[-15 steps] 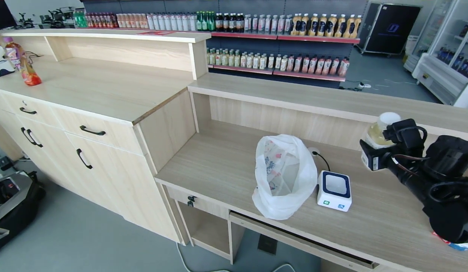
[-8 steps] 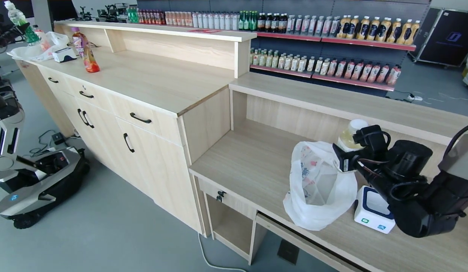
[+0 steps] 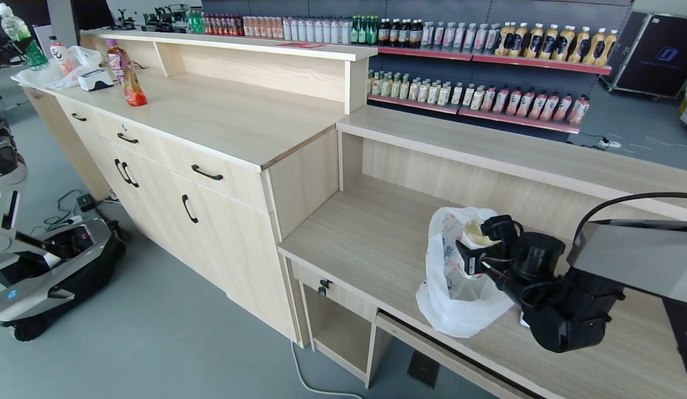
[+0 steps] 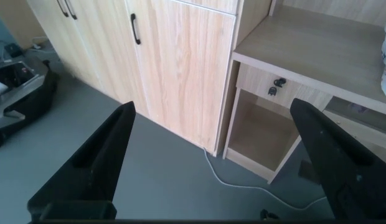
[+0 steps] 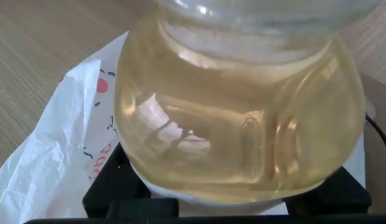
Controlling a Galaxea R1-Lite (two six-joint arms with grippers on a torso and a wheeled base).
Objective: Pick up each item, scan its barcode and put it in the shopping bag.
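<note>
A: When the right gripper was at the mouth of the shopping bag, what did it hold?
B: Its jaws clamped the bottle there. On the left gripper the jaws stood apart.

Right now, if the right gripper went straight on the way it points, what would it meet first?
Probably the shopping bag: the right gripper, shut on the bottle, points into its open mouth, though depth is hard to judge.

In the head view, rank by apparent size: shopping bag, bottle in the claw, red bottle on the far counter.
1. shopping bag
2 or 3, unsure: held bottle is mostly hidden; red bottle stands farther away.
</note>
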